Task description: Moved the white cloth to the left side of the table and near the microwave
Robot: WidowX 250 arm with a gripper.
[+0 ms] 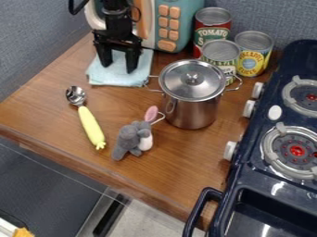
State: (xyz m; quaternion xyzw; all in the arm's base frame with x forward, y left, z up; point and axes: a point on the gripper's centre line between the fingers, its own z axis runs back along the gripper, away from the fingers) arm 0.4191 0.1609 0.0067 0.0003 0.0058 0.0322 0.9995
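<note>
Hanging down from the view's top edge, the black gripper (118, 68) stands over the cloth (110, 80), its jaws held wide, one on each side of a broad gap. Whether the tips touch the fabric, I cannot tell. The cloth, a pale blue-white piece, lies on the wooden table (46, 104) directly below the jaws, spreading out around them on the tabletop, near the front of the microwave (180, 9).

That toy microwave, teal with orange buttons, stands just behind the jaws and reaches off to their right in the view. Farther right of the jaws, behind the pot, stand three upright cans: a red-labelled can (202, 34), a yellow-labelled can (250, 60) and a green-and-white-labelled can (224, 62).

The lidded steel pot (189, 111) is to the right of the jaws and nearer the camera, upright, one handle by the cloth's edge. On the camera side of the jaws, a yellow-handled spoon (91, 126) lies with its bowl end toward them, and a grey plush toy (129, 138) is between spoon and pot. Well apart from the jaws, beyond the pot, is the dark blue toy stove (252, 173).
</note>
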